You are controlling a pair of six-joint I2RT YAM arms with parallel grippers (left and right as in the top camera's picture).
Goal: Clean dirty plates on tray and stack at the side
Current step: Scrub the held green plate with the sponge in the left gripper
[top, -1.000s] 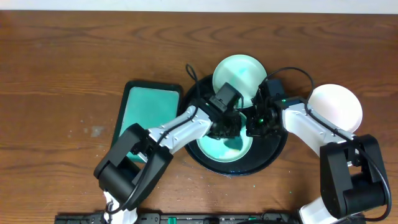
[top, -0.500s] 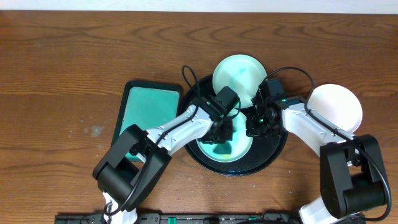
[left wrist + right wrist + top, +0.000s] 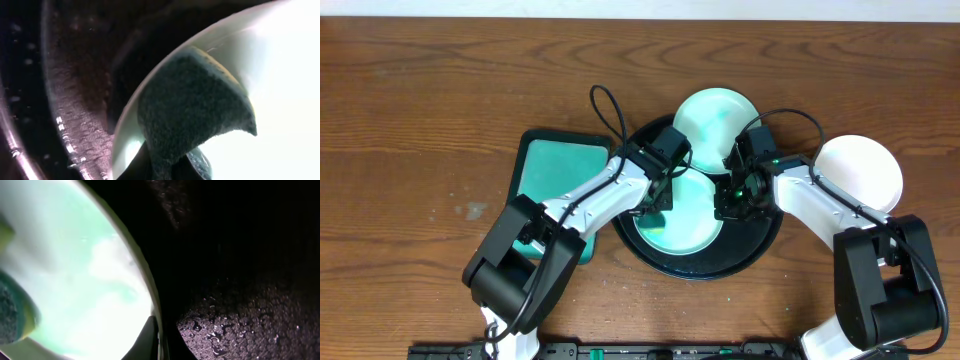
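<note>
Two mint plates (image 3: pixel 715 115) are carried on one tray (image 3: pixel 755 245), one white plate (image 3: pixel 865 170) at 3 o'clock; sponge (image 3: pixel 195 110) is pinched by left gripper (image 3: pixel 660 208), centre plate (image 3: pixel 685 230) by right gripper (image 3: pixel 724 204).

Overhead view is evenly lit and sharp; both wrist views are dark and blurred, the plate (image 3: pixel 290 100) glaring white.

Both arms reach inward, wrists tipped down — left gripper (image 3: pixel 658 208) and right gripper (image 3: pixel 724 203) close together, jaws clamped.

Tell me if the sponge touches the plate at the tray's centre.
Touching. The left wrist view shows the sponge bent and curled up, but touching the plate just inside its rim.
</note>
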